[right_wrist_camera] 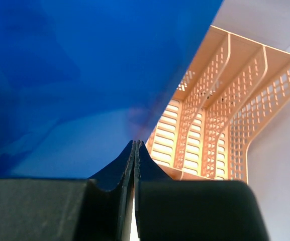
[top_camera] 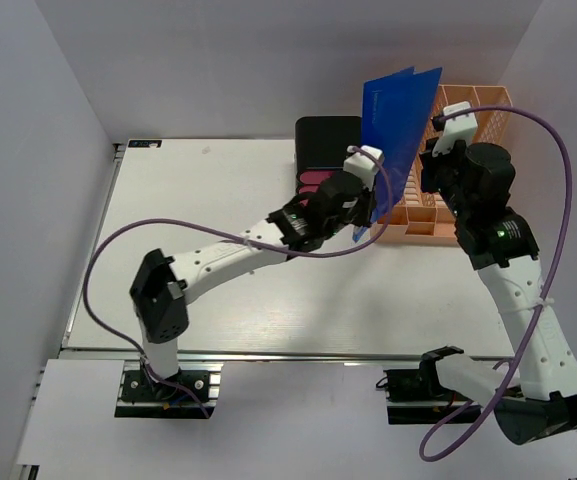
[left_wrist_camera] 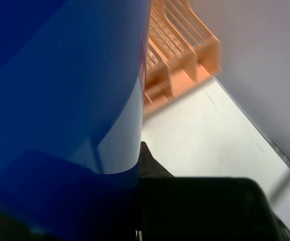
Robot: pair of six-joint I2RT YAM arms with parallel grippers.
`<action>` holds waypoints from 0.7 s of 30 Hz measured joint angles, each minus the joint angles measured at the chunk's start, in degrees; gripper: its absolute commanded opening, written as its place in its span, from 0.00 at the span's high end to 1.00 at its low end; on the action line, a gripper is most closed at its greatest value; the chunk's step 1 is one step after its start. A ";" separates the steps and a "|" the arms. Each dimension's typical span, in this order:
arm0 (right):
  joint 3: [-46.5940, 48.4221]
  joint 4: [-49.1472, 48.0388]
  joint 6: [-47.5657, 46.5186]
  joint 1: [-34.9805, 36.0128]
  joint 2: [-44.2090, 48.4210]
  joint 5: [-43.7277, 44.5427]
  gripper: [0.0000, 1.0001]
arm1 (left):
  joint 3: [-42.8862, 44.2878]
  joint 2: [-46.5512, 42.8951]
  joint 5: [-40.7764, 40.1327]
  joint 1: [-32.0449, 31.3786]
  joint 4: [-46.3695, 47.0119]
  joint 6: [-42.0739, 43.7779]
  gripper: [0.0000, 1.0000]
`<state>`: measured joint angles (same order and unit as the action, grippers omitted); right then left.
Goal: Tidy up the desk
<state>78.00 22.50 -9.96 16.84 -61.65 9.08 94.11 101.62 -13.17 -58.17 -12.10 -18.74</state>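
The left gripper point(top_camera: 366, 221) pinches the lower corner of a blue folder point(top_camera: 400, 130), its fingers closed on the sheet. The folder stands nearly upright above the fingers, clear of the surface. In the left wrist view the folder covers one finger, and the other finger point(left_wrist_camera: 148, 161) shows dark just beside the sheet's edge.

The right gripper point(right_wrist_camera: 135, 145) is on the far side of the folder from the left one, its two fingers pressed tight together. Their tips sit right at the folder's edge, but it cannot be told whether they nip it.

The peach file rack point(top_camera: 468, 135) stands just beyond the right gripper's fingertips, its lattice dividers upright, behind the folder as the left gripper sees it.

The desk point(top_camera: 208, 200) spreads white and flat beneath both grippers, its metal rail point(top_camera: 298, 352) back toward the arm bases. A black object point(top_camera: 323, 145) with something pink on it sits on the desk just behind the left gripper.
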 measured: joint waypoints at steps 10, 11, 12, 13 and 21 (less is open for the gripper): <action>-6.78 -4.02 -0.79 -2.38 8.37 0.44 1.00 | 10.47 18.38 -19.17 -1.25 15.91 6.67 1.00; -7.41 -4.76 -0.79 -2.56 8.94 0.42 1.00 | 12.35 20.63 -20.00 -1.25 17.59 7.41 1.00; -8.04 -5.27 -0.76 -2.62 9.38 0.39 1.00 | 14.21 22.84 -20.50 -1.25 18.97 8.04 1.00; -8.92 -6.10 -0.74 -2.64 9.84 0.39 1.00 | 16.41 24.94 -20.81 -1.27 19.82 8.52 1.00; -17.86 -9.05 -0.44 -3.41 13.00 -0.22 1.00 | 25.97 35.17 -23.98 -1.75 25.22 11.76 1.00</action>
<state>60.14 13.45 -10.39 13.43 -48.64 8.86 120.07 136.79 -37.15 -59.92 13.13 -6.98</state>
